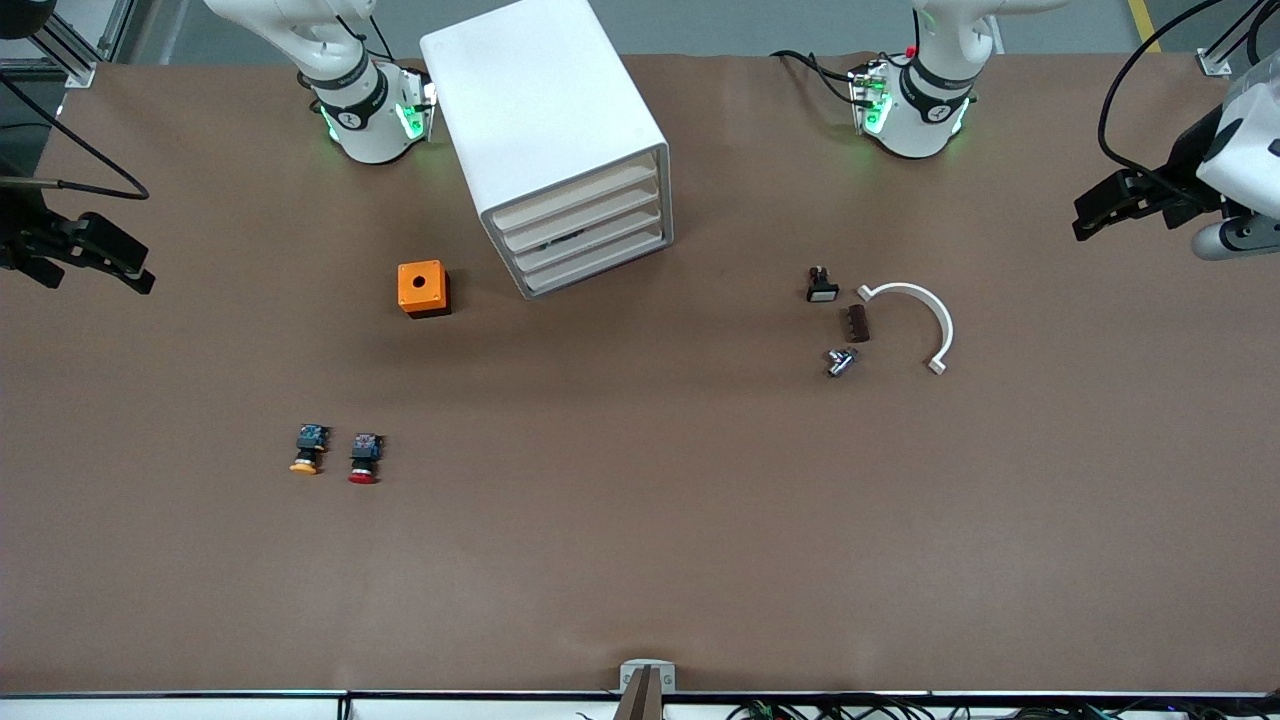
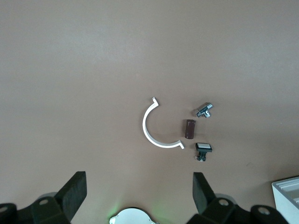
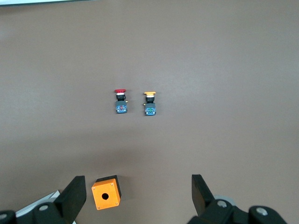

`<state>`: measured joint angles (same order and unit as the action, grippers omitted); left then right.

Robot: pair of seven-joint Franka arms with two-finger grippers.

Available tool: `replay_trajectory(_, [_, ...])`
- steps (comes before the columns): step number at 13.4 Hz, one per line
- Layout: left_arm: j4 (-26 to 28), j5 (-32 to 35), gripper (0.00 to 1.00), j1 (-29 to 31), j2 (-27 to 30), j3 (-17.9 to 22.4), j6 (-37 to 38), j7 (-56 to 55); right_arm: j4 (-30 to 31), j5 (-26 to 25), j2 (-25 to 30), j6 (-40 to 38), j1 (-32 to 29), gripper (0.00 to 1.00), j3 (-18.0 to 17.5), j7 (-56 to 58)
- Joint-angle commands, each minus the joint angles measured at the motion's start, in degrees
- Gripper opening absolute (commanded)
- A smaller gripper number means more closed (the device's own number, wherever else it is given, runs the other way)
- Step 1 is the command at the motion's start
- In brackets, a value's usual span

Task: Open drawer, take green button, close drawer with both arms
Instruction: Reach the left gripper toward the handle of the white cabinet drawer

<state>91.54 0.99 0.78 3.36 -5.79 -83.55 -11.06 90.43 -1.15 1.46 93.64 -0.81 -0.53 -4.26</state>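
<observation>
Brown mat covers the table (image 1: 640,560); grey floor strip shows along the top edge of the front view, cables and a rail along the bottom edge.

Cabinet (image 1: 545,130) stands between the 2 arm bases, angled, 4 drawers all shut. Which drawer (image 1: 585,232) is the target: cannot tell. Something dark shows in the slot between 2 fronts; green button not visible.

Orange box (image 1: 424,288) sits just beside the cabinet, toward the right arm's end. Orange-capped button (image 1: 309,449) and red-capped button (image 1: 364,458) lie side by side, nearer the camera.

Toward the left arm's end: white clip (image 1: 915,318), brown block (image 1: 857,323), 2 small parts close by.

Left gripper (image 2: 140,193) and right gripper (image 3: 138,196) both wide apart, empty, raised at the table ends, waiting.
</observation>
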Motion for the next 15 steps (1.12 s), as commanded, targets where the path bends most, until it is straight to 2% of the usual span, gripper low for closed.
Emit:
replay_trajectory(1, [-2.1, 1.1, 1.0, 0.3, -1.1, 0.0, 1.4, 0.8, -0.2, 0.9, 0.2, -0.6, -1.0, 1.0, -0.4, 0.4])
replay_trajectory(5, [-3.3, 1.1, 1.0, 0.3, -3.9, 0.1, 1.3, -0.5, -0.2, 0.9, 0.3, -0.5, -0.4, 1.0, 0.3, 0.4])
replay_trajectory(8, [-3.4, 1.0, 1.0, -0.6, -7.3, 0.0, 1.3, -6.8, -0.1, 1.0, 0.3, -0.5, -0.4, 1.0, 0.4, 0.4])
replay_trajectory(12, [-6.6, 0.1, 1.0, -1.1, -15.5, -1.8, 1.3, -22.2, 0.0, 1.0, 0.3, -0.4, -0.3, 1.0, 0.4, 0.4])
replay_trajectory(15, [-7.9, 0.2, 1.0, -4.4, -20.4, -3.3, 1.3, -39.5, 0.1, 1.0, 0.3, -0.4, -0.6, 1.0, 0.4, 0.4])
